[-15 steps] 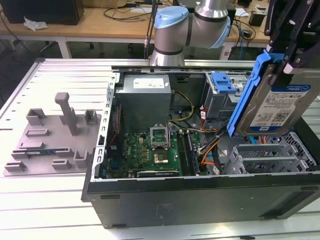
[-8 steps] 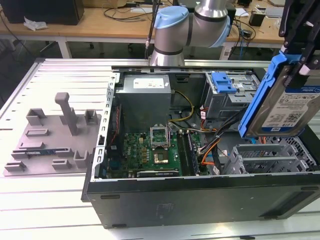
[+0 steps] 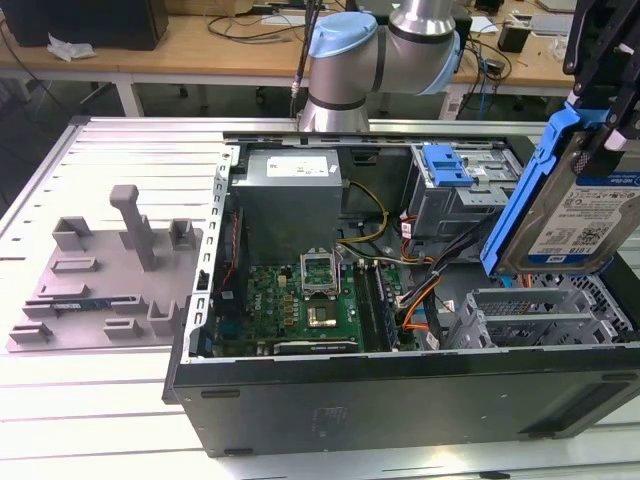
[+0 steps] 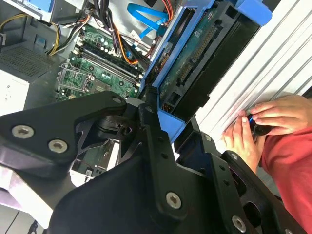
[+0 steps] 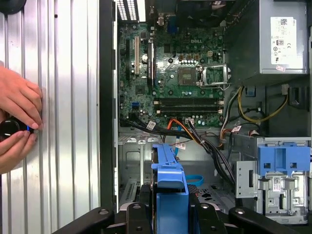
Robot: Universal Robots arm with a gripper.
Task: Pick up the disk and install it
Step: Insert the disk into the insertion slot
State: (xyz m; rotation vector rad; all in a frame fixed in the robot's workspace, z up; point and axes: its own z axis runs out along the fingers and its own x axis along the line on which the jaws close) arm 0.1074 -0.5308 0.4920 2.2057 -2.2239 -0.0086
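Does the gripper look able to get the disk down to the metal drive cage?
Probably yes. The gripper, shut on the disk, hangs above the drive cage; the computer case lies open, and the cable bundle seems to pass beside the cage, not across it.

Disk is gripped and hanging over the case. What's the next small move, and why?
Probably ease the disk straight down a little toward the grey drive cage. The gripper holds it on edge, seemingly above that cage and not yet between its walls; a short descent would show whether it lines up.
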